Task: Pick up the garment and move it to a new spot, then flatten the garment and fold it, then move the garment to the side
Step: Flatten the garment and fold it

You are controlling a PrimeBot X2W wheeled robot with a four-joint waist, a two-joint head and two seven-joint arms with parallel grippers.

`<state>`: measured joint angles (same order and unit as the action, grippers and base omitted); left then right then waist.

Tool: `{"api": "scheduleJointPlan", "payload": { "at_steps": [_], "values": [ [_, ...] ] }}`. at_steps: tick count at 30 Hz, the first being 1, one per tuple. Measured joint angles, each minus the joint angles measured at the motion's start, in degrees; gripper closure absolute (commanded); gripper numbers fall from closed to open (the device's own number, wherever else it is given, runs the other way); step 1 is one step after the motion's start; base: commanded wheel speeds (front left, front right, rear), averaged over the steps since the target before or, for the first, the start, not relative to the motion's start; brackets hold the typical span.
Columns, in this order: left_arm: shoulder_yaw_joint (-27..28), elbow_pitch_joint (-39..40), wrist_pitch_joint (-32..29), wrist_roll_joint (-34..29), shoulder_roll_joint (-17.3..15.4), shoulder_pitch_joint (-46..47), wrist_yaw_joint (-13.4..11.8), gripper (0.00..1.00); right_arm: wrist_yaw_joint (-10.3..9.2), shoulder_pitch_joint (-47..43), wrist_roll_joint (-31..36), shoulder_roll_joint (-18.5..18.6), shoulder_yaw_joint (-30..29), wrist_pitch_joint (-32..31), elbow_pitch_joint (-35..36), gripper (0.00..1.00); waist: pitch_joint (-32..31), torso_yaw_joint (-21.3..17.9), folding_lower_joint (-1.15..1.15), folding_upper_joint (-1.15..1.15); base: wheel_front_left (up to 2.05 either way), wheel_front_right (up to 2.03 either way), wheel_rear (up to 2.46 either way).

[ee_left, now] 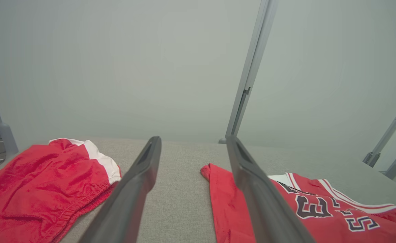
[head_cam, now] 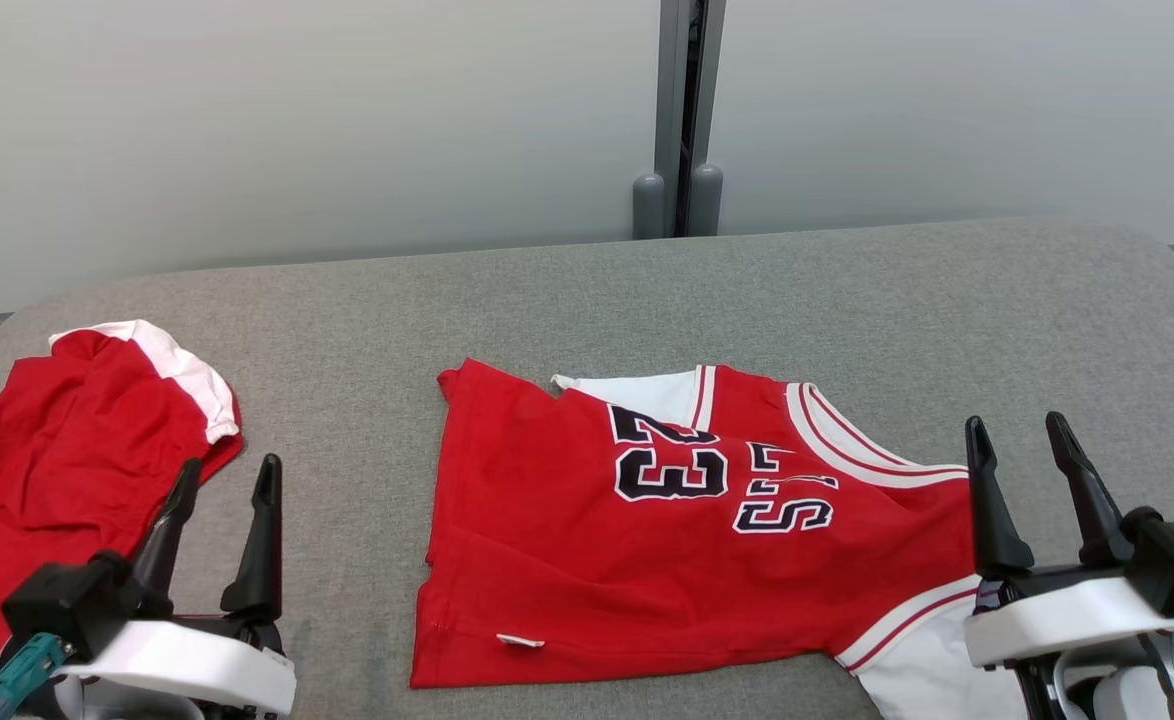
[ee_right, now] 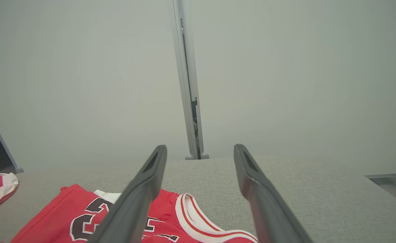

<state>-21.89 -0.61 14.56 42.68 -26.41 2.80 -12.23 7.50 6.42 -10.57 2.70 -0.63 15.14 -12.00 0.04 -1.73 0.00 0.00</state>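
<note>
A red sleeveless garment with white trim and the number 23 lies roughly flat at the middle of the grey padded table; its lower right part is folded over, white side up. My right gripper hovers open at its right edge, holding nothing. In the right wrist view the same garment lies below and to the left of the open right gripper. My left gripper stands open and empty between this garment and a second red garment on the left.
The second red garment has a white band and an elastic edge and lies bunched at the table's left end. Behind the table stands a pale wall with a grey post. Bare grey surface runs along the back and the right.
</note>
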Motion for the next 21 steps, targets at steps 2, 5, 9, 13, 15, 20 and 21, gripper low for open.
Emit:
{"api": "scheduleJointPlan", "payload": {
  "at_steps": [2, 5, 9, 13, 15, 20, 21],
  "values": [
    [1.38, 0.30, 0.23, -1.01, 0.69, -0.98, -0.14, 0.00, -0.01, -0.55, -0.21, 0.00, -0.01, 0.00, 0.41, 0.00, -0.04, 0.03, 0.00, 0.00, 0.00, 0.00, 0.00],
    [4.19, 0.93, 0.35, -3.39, 2.53, -2.76, -0.16, 0.00, -0.01, -1.80, -0.68, 0.01, -0.23, 0.00, 0.70, 0.00, -0.09, 0.11, 0.00, 0.00, 0.00, 0.00, 0.00],
    [7.79, 1.90, 0.42, -7.80, 5.31, -5.30, 1.11, 0.00, -0.01, -2.42, -1.04, 0.03, 0.21, 0.00, 0.98, 0.00, -0.14, 0.05, 0.00, 0.00, 0.00, 0.00, 0.00],
    [10.58, 1.88, 0.42, -11.24, 7.92, -7.39, 2.83, 0.00, -0.01, -3.48, -1.05, -0.01, 1.56, 0.00, 0.89, 0.00, -0.40, 0.07, 0.00, 0.00, 0.00, 0.00, 0.00],
    [11.72, 1.60, 0.43, -12.43, 9.38, -7.90, 3.92, 0.00, 0.00, -3.55, -1.04, 0.01, 1.71, 0.00, 0.62, 0.00, -0.53, 0.17, 0.00, 0.00, 0.00, 0.00, 0.00],
    [13.49, 0.21, 0.43, -14.96, 12.07, -8.39, 6.32, 0.00, 0.00, -3.55, -1.07, 0.00, 2.44, 0.00, 0.30, 0.00, -0.78, 0.32, 0.00, 0.00, 0.00, 0.00, 0.00],
    [13.76, -0.07, 0.42, -15.28, 12.55, -8.39, 6.71, 0.00, -0.01, -3.54, -1.07, 0.00, 2.49, 0.00, 0.24, 0.00, -0.85, 0.34, 0.00, 0.00, 0.00, 0.00, 0.00]
  ]
}}
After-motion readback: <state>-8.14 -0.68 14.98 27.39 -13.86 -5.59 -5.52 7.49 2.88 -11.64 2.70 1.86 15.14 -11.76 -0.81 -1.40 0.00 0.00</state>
